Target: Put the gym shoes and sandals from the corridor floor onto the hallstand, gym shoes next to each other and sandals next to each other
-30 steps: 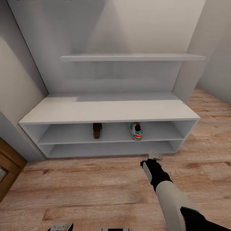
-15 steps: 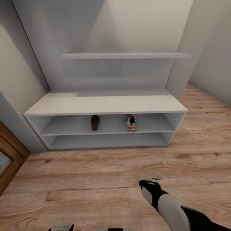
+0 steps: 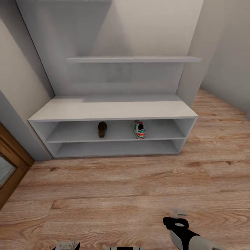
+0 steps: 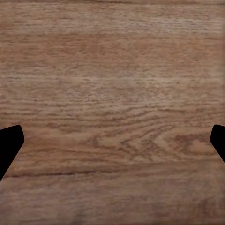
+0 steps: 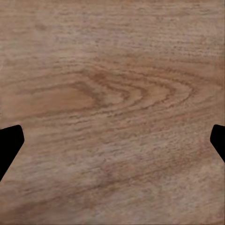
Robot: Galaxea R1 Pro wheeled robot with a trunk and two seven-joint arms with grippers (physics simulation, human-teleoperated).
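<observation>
The pale-grey hallstand (image 3: 111, 109) stands against the wall ahead. On its upper shelf row sit one dark-brown sandal (image 3: 101, 129) and, well to its right, one white gym shoe (image 3: 139, 129) with teal stripes and orange accents. They are apart from each other. The other shoe and sandal are out of view. My right gripper (image 3: 178, 212) hangs low over the wood floor (image 3: 114, 194), far short of the rack. In its wrist view the right gripper (image 5: 112, 145) is open over bare planks. The left gripper (image 4: 112, 145) is open too, above bare floor.
A floating shelf (image 3: 133, 59) runs above the bench top. A brown door (image 3: 8, 170) stands at the left edge. Walls close in on both sides of the rack, and the corridor floor runs on to the right.
The whole view has pulled back from the rack, so the camera moved away. My right arm has drawn back toward my body, away from the shelves, with nothing in it.
</observation>
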